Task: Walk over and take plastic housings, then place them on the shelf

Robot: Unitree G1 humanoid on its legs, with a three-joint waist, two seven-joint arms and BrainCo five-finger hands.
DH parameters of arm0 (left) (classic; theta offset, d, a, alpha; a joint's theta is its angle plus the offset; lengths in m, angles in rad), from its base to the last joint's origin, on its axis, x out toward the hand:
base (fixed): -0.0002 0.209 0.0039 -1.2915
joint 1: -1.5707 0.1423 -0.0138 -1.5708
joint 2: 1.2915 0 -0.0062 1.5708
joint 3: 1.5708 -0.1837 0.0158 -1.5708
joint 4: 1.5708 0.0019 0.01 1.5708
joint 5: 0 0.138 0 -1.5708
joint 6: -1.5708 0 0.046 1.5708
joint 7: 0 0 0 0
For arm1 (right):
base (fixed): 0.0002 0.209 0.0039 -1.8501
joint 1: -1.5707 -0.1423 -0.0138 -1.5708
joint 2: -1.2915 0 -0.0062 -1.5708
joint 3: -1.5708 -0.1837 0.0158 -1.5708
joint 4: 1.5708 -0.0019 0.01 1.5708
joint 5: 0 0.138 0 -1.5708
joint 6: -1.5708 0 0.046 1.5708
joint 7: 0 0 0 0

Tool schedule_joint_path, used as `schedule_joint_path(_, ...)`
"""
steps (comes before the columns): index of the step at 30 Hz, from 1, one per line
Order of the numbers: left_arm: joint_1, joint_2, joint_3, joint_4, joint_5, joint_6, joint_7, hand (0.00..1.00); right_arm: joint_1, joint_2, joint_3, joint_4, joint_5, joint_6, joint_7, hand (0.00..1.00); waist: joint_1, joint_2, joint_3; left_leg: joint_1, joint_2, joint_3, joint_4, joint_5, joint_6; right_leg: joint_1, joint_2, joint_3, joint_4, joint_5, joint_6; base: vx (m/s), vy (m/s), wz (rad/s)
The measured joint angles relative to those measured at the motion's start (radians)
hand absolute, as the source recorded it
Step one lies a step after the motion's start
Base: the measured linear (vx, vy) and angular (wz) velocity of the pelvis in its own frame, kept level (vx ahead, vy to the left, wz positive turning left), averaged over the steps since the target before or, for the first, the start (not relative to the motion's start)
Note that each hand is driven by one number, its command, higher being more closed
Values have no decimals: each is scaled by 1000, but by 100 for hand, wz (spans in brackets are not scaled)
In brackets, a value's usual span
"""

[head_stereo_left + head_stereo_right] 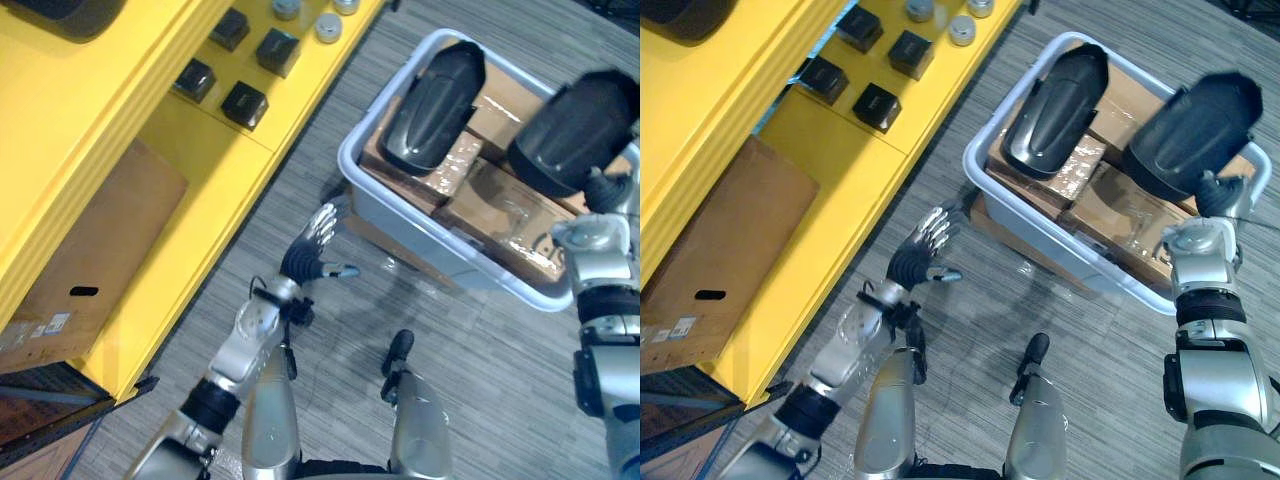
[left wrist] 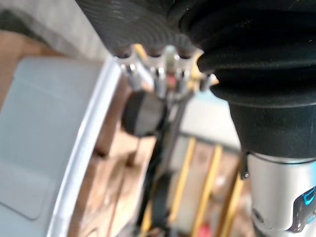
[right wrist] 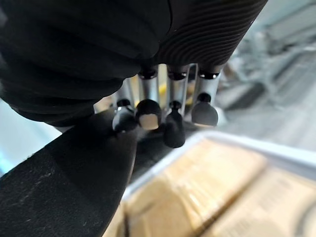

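the step in hand looked like the pick-up: the right hand had its fingers curled over the edge of one plastic housing and held it above the grey bin, over the end of the bin farthest from the yellow shelf. whether that housing was fully clear of the load below could not be told. a second housing lay in the bin at the end nearest the shelf, resting on taped cardboard boxes. both housings were matt black, long and rounded like shallow shells with a raised rim, probably light but wide for a single hand, so the hold at one edge might let the piece swing. the left hand hung over the floor just beside the bin's near corner, fingers straight and spread, holding nothing. the next move would call for turning toward the shelf and carrying the held housing across to a bare yellow stretch of it, clear of the small black boxes along its outer edge, before going for the one in the bin.
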Motion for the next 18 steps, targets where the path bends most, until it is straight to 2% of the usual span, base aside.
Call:
schedule_joint_path(2, -73, 3, -2, 44, -6, 59, 0, 0, -16, 0, 38, -20, -31, -14, 22, 100, -10, -9, -5, -2, 4, 19, -2, 0, 0, -18, 1, 18, 0, 5, -1, -8, 0, -23)
schedule_joint_path(4, -166, 2, -14, 144, -27, 140, 2, 0, -38, 0, 91, -31, -50, -30, 50, 100, -28, -16, -9, -2, 6, 36, -3, 0, 0, -34, 2, 39, 0, 10, -1, -5, 12, -18)
schedule_joint_path(7, -256, 1, -46, 254, -91, 210, 8, 0, -82, 1, 122, -31, -73, -46, 87, 100, -48, -17, -8, -10, 8, 52, -3, 0, 0, -56, 3, 57, 0, 16, -1, 1, 8, -16)
schedule_joint_path(11, -294, -12, -74, 273, -150, 233, 35, 0, -108, 14, 154, -31, -89, -53, 101, 100, -50, -17, -8, -14, 11, 69, -3, 0, 0, -80, 2, 76, 13, 18, -1, 14, 7, -12)
schedule_joint_path(14, -323, -19, -81, 272, -214, 263, 49, 0, -118, 22, 179, -38, -133, -88, 100, 100, -49, -17, -8, -20, 12, 72, -1, 0, 0, -95, 2, 86, 25, 17, -2, 0, 5, -3)
schedule_joint_path(18, -332, -22, -100, 273, -319, 334, 46, 0, -128, 32, 185, -120, -196, -131, 100, 100, -50, -17, -8, -19, 17, 79, -3, 0, 0, -109, 0, 93, 50, 4, -5, -12, 5, -4)
